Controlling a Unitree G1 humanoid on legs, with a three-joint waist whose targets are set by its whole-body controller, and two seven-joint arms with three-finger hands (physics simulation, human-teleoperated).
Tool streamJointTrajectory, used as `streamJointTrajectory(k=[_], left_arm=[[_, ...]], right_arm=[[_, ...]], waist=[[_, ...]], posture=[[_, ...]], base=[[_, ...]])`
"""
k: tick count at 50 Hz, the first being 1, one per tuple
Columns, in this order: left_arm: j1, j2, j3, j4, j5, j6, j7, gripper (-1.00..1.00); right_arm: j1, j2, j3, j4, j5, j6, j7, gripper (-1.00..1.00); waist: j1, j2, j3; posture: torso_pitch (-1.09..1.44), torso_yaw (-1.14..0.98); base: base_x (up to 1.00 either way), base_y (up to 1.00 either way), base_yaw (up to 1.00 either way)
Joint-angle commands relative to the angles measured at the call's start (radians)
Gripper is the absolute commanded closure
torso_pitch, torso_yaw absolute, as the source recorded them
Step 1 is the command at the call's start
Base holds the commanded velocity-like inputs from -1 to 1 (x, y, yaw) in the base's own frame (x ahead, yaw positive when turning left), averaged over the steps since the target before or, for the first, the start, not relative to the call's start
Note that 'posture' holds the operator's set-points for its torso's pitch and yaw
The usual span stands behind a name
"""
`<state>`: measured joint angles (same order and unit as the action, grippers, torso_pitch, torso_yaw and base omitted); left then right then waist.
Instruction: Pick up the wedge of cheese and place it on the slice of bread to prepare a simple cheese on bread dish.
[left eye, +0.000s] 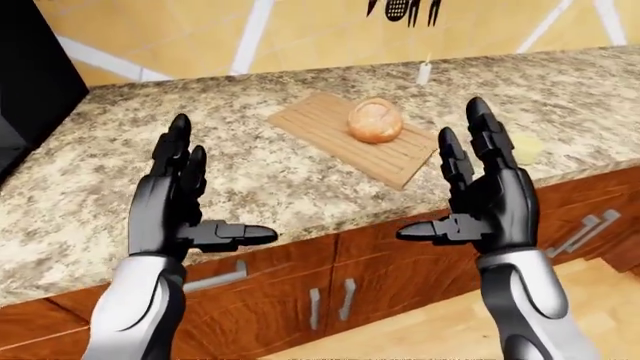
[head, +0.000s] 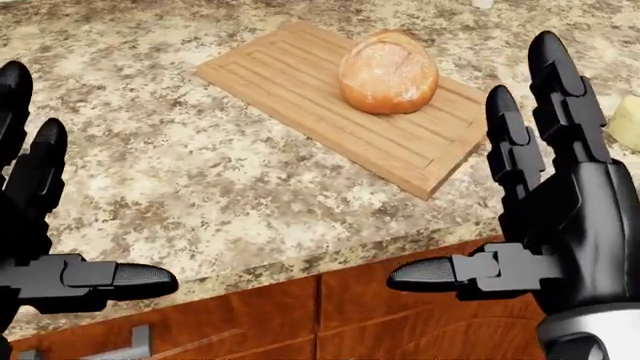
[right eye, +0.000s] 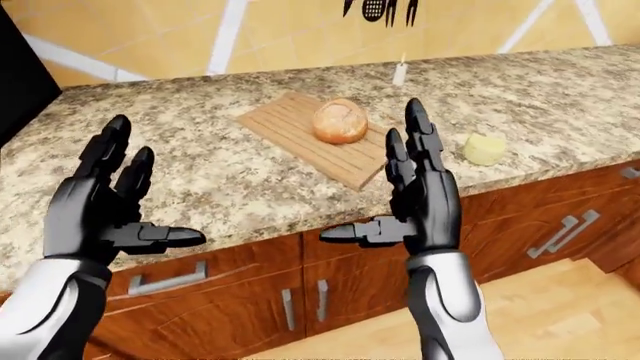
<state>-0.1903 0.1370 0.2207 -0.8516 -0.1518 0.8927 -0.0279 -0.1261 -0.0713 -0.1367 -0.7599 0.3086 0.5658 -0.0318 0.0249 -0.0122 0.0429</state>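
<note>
A round loaf of bread (head: 388, 71) sits on a wooden cutting board (head: 290, 75) on the granite counter (head: 180, 172). A pale yellow piece of cheese (right eye: 484, 148) lies on the counter to the right of the board, near the counter's edge. My left hand (left eye: 215, 191) and right hand (left eye: 445, 184) are both open and empty. They are raised in front of the counter edge with fingers up and thumbs pointing inward. The right hand stands just left of the cheese in the right-eye view and partly hides it in the left-eye view.
A small white shaker (left eye: 424, 73) stands near the wall above the board. A dark appliance (left eye: 30, 67) rises at the far left. Wooden cabinets with metal handles (left eye: 215, 276) run under the counter. Utensils (left eye: 405, 9) hang on the wall.
</note>
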Motion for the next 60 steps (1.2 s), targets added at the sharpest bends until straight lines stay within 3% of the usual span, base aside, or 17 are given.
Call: streamJointTrajectory(k=[1,3,4,5,8,17,30,33,34,39,43,47,48,49,50,57,60], left_arm=[[-0.02,-0.001,-0.009,-0.036,-0.004,-0.03,-0.007,-1.0],[-0.015,-0.004,-0.014,-0.041,-0.001,-0.03,-0.007,-1.0],[-0.016,-0.005,-0.014,-0.041,0.0,-0.029,-0.006,-1.0],[-0.019,-0.006,-0.014,-0.043,0.0,-0.025,-0.005,-1.0],[-0.023,-0.005,-0.004,-0.053,-0.005,-0.014,-0.006,-1.0],[-0.02,-0.004,0.001,-0.059,-0.01,-0.01,-0.003,-1.0],[-0.028,0.001,0.006,-0.061,-0.019,-0.002,0.003,-1.0],[-0.029,0.003,0.005,-0.054,-0.019,-0.009,0.002,-1.0],[-0.028,0.003,0.005,-0.051,-0.019,-0.013,0.002,-1.0],[-0.022,0.0,0.004,-0.055,-0.018,-0.013,0.003,-1.0],[-0.02,0.0,0.003,-0.051,-0.017,-0.019,0.002,-1.0],[-0.026,0.002,0.009,-0.059,-0.021,-0.009,0.003,-1.0],[-0.027,0.002,0.009,-0.058,-0.021,-0.01,0.003,-1.0],[-0.029,0.003,0.007,-0.061,-0.021,-0.006,0.005,-1.0],[-0.03,0.003,0.006,-0.062,-0.021,-0.004,0.005,-1.0],[-0.045,0.009,0.015,-0.084,-0.032,0.025,0.011,-1.0],[-0.045,0.011,0.016,-0.078,-0.033,0.019,0.011,-1.0]], right_arm=[[-0.014,-0.008,-0.015,-0.015,-0.009,-0.023,-0.004,-1.0],[-0.011,-0.006,-0.015,-0.009,-0.012,-0.03,-0.002,-1.0],[-0.011,-0.006,-0.013,-0.01,-0.012,-0.028,-0.002,-1.0],[-0.012,-0.005,-0.014,-0.011,-0.011,-0.029,-0.003,-1.0],[-0.015,-0.006,-0.007,-0.011,-0.019,-0.029,-0.002,-1.0],[-0.029,-0.008,-0.003,-0.023,-0.026,-0.004,0.002,-1.0],[-0.038,-0.009,-0.006,-0.015,-0.022,-0.007,0.005,-1.0],[-0.04,-0.011,-0.012,-0.02,-0.017,-0.003,0.003,-1.0],[-0.039,-0.011,-0.013,-0.019,-0.017,-0.005,0.003,-1.0],[-0.033,-0.011,-0.009,-0.019,-0.019,-0.011,0.007,-1.0],[-0.033,-0.011,-0.007,-0.024,-0.021,-0.008,0.005,-1.0],[-0.04,-0.012,-0.011,-0.027,-0.02,-0.002,0.004,-1.0],[-0.039,-0.012,-0.009,-0.025,-0.021,-0.004,0.005,-1.0],[-0.038,-0.012,-0.009,-0.023,-0.021,-0.006,0.006,-1.0],[-0.036,-0.011,-0.009,-0.024,-0.021,-0.007,0.006,-1.0],[-0.037,-0.01,-0.008,-0.035,-0.02,0.002,0.002,-1.0],[-0.038,-0.011,-0.011,-0.04,-0.017,0.009,0.0,-1.0]], waist=[[-0.003,0.006,-0.015],[0.0,-0.041,-0.025],[0.008,-0.103,-0.036],[-0.019,-0.068,-0.021],[-0.02,-0.087,-0.024],[-0.03,-0.035,-0.036],[-0.006,0.04,0.013],[-0.013,0.113,0.015],[-0.011,0.083,0.037],[-0.024,0.102,-0.014],[-0.017,0.083,-0.012],[0.013,-0.035,-0.028],[0.002,-0.089,-0.045],[-0.007,-0.037,-0.019],[-0.001,-0.058,0.0],[-0.028,0.013,0.015],[-0.038,0.082,-0.013]], posture=[[0.0,0.0],[0.0,0.0],[0.0,0.0],[0.0,0.0],[0.0,0.0],[0.0,0.0],[0.0,0.0],[0.0,0.0],[0.0,0.0],[0.0,0.0],[0.0,0.0],[0.0,0.0],[0.0,0.0],[0.0,0.0],[0.0,0.0],[0.0,0.0],[0.0,0.0]], base=[[-0.08,-0.82,0.0],[-0.01,-0.67,0.0],[0.0,-0.49,0.0],[0.0,-0.19,0.0],[0.0,0.0,0.0],[0.01,0.0,0.0],[0.34,-0.09,0.0],[0.43,-0.36,0.0],[0.34,-0.48,0.0],[0.33,-0.63,0.0],[0.34,-0.72,0.0],[0.32,-0.23,0.0],[0.32,-0.2,0.0],[0.31,-0.2,0.0],[0.32,-0.21,0.0],[0.31,-0.24,0.0],[0.06,-0.5,0.0]])
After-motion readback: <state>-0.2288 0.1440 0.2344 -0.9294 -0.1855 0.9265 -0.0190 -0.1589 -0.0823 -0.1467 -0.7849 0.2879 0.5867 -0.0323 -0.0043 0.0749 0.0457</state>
